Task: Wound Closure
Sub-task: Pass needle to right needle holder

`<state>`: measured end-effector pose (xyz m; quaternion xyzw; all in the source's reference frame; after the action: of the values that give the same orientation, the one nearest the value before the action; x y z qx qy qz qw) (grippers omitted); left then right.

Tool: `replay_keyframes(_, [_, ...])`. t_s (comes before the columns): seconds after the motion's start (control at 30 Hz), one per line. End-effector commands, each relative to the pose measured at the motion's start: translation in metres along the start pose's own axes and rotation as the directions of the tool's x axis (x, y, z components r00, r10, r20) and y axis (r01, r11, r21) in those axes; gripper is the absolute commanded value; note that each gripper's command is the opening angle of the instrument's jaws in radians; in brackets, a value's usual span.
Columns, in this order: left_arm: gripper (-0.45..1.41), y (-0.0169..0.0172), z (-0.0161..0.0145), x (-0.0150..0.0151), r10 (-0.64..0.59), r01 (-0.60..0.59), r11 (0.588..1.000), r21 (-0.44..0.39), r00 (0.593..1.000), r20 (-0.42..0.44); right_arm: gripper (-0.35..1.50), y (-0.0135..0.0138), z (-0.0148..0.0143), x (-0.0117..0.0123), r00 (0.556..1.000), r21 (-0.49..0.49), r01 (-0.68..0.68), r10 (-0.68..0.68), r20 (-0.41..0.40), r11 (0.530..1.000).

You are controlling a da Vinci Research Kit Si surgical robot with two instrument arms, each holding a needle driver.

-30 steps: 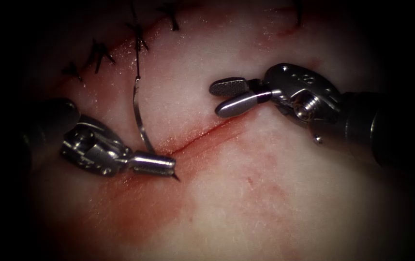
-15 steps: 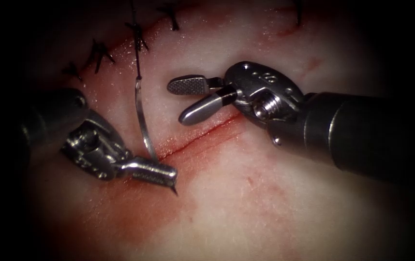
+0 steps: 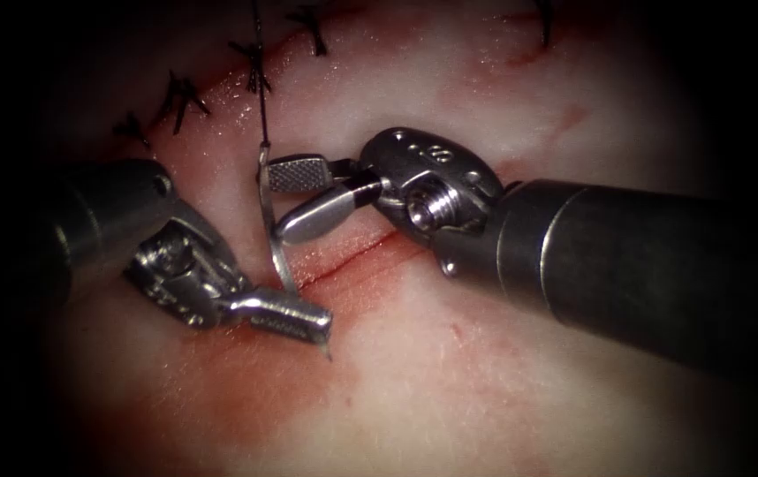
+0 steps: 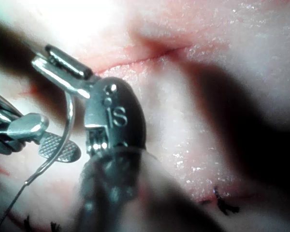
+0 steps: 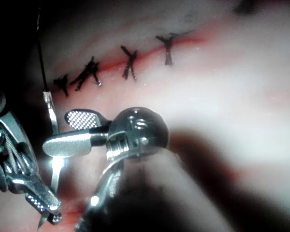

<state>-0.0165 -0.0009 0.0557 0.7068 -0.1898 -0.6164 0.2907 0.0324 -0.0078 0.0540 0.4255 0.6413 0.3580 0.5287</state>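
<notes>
My left tool [image 3: 311, 320] is shut on the curved needle [image 3: 266, 212] close to its point, which sticks out just under the jaws beside the cut [image 3: 357, 252]. The needle rises free of the tissue [image 3: 450, 380], its tail joined to dark thread [image 3: 260, 106]. My right tool [image 3: 276, 203] stands open, one jaw on each side of the needle's upper part, holding nothing. In the left wrist view the left tool [image 4: 58, 65] grips the needle [image 4: 70, 118]. The right wrist view has the open right tool [image 5: 63, 129] at the needle [image 5: 51, 113].
Several dark knotted stitches [image 3: 180, 95] close a separate cut at the upper left, also seen as stitches [image 5: 129, 63] from the right wrist. Red fluid [image 3: 246, 371] stains the tissue below the left tool. The right tool's thick shaft [image 3: 644, 265] crosses the right side.
The right tool has travelled left, jaws open, from well right of the needle until they straddle its upper part. The left tool and needle shifted slightly right and down.
</notes>
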Motion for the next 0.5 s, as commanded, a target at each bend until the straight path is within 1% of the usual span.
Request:
replay_keyframes(0.03, [-0.45,-0.0003,0.0003,-0.0008,0.005,-0.005,1.0,0.001,1.0,0.0,1.26,0.0003,0.0011,0.0003,1.0,0.012,-0.003,0.003,-0.004,1.0])
replay_keyframes(0.1, [-0.45,-0.0003,0.0004,-0.0008,0.005,-0.005,1.0,0.001,1.0,0.0,1.23,0.0003,0.0012,0.0003,1.0,0.017,-0.002,0.002,-0.006,1.0])
replay_keyframes(0.37, [-0.45,-0.0004,0.0006,-0.0006,0.006,-0.006,1.0,0.003,1.0,-0.006,1.23,0.0007,0.0023,-0.0005,1.0,0.025,-0.021,0.021,-0.01,0.999])
replay_keyframes(0.43, [-0.45,-0.0004,0.0006,-0.0006,0.006,-0.006,1.0,0.003,1.0,-0.007,1.18,0.0007,0.0024,-0.0006,0.999,0.029,-0.032,0.032,-0.008,0.999])
replay_keyframes(0.5, [-0.45,-0.0004,0.0006,-0.0006,0.007,-0.007,1.0,0.003,1.0,-0.008,1.06,0.0007,0.0024,-0.0006,0.999,0.036,-0.043,0.043,-0.006,0.998])
